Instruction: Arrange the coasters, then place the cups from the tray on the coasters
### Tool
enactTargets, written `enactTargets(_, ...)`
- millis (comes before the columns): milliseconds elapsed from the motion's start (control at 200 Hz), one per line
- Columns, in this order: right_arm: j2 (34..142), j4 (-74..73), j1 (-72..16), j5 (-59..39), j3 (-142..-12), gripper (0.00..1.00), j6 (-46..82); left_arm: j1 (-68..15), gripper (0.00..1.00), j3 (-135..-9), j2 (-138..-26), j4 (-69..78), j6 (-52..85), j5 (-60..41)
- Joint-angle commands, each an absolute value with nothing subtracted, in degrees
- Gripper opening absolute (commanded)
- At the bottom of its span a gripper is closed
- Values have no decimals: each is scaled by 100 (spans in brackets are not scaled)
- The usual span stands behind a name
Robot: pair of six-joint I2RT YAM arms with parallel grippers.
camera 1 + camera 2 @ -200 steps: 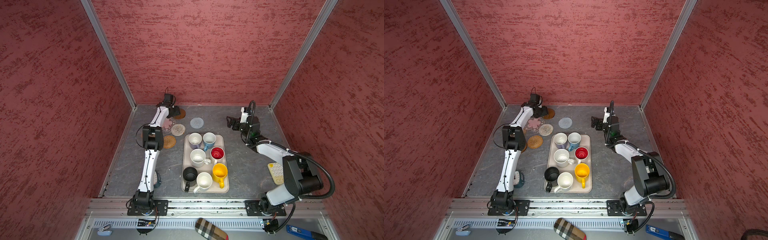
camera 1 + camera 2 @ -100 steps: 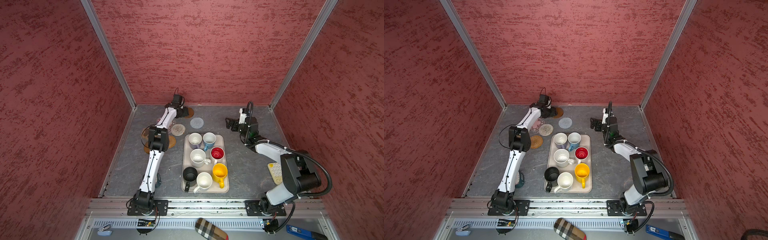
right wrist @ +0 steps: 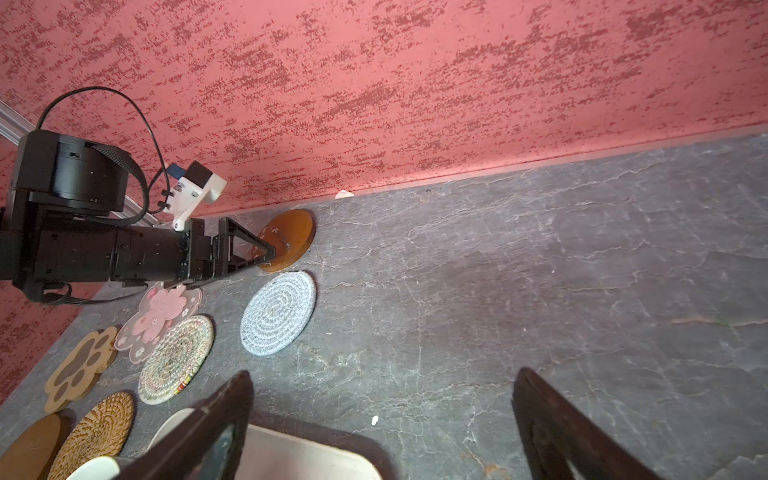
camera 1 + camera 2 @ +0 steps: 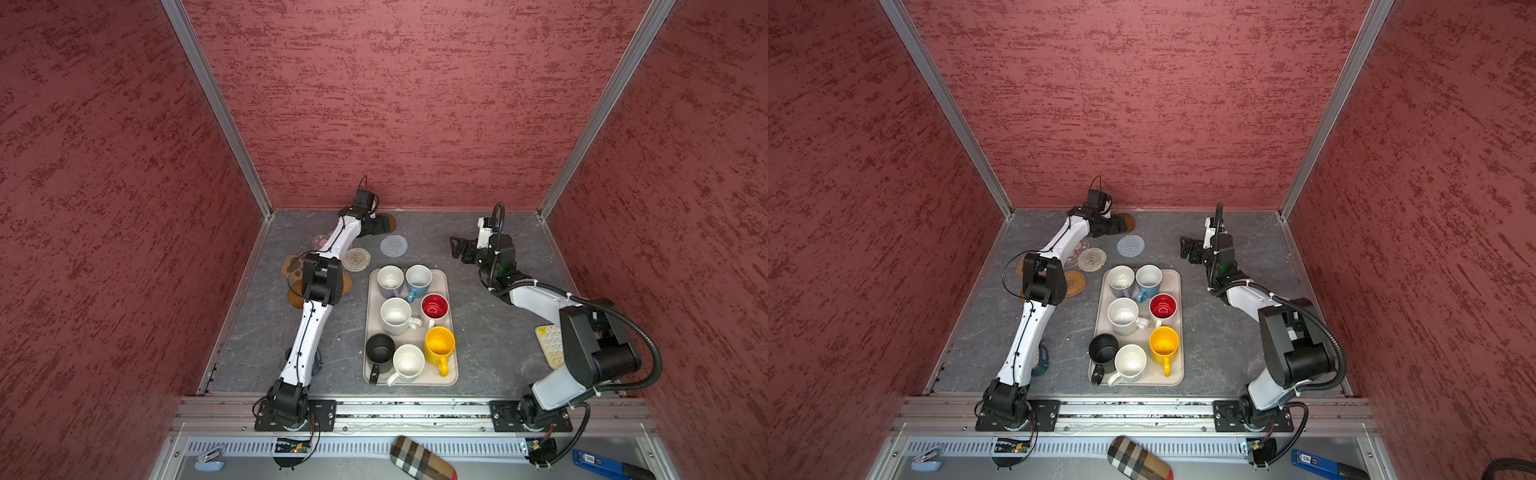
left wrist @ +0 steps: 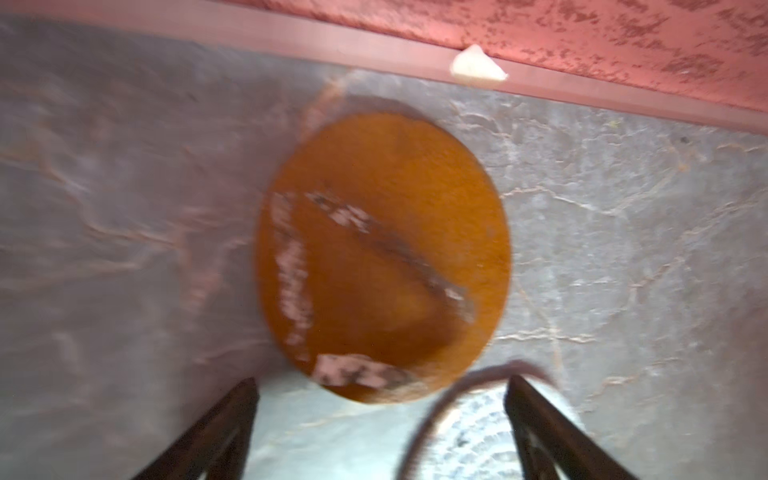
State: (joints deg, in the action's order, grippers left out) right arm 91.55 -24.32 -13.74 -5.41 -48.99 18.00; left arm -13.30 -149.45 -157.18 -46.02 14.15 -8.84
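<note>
At the back of the table, close under the red wall, the left claw [image 5: 382, 379] hangs low over a brown disc coaster [image 5: 382, 253], its jaws spread wide and holding nothing. The disc lies flat on the grey table [image 4: 490, 332], its near edge between the fingertips. That wrist view is blurred, so I cannot tell whether a tip touches it.

Just in front of the disc lies the grey-lavender round mat [image 4: 393, 246]. To its left is the whitish woven round [image 4: 356, 259], near the tray's far left corner. The pink flower mat [image 3: 160, 320] meets the woven round at one edge. The tan paw mat [image 3: 81, 365], the rattan mat [image 3: 93, 432] and a second brown disc [image 3: 29, 449] follow beside it. In both top views the left arm's elbow covers much of these last three.

The beige tray [image 4: 451, 372] sits in the middle of the table, between the arms. All seven cups stand upright on it:
- **Back:** lavender-grey cup [image 4: 390, 277] and blue cup [image 4: 418, 277].
- **Middle:** a white cup [image 4: 395, 316] and the red-lined cup [image 4: 434, 307].
- **Front:** black cup [image 4: 380, 347], another white cup [image 4: 408, 362] and the yellow cup [image 4: 439, 345].

The right claw [image 4: 457, 247] hovers right of the tray's far end and points toward the coasters. Its jaws are wide apart with nothing between them. A cream calculator [image 4: 548, 347] lies by the right arm's elbow.
</note>
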Motion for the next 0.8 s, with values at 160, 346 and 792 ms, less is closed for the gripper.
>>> enactTargets(160,9261,-2532,-1416,-659,-5023,97,1794,-953,100,-14947,-15749,-3812,1394,-1840)
enactTargets(346,9333,-2482,-1440,-694,-5089,97,1801,-1028,100,-14959,-15888,-3226,1091,-2127)
enactTargets(792,9340,-2461,-1511,-755,-5151,98,1850,-855,96,-15315,-16513,-2716,2813,-2966)
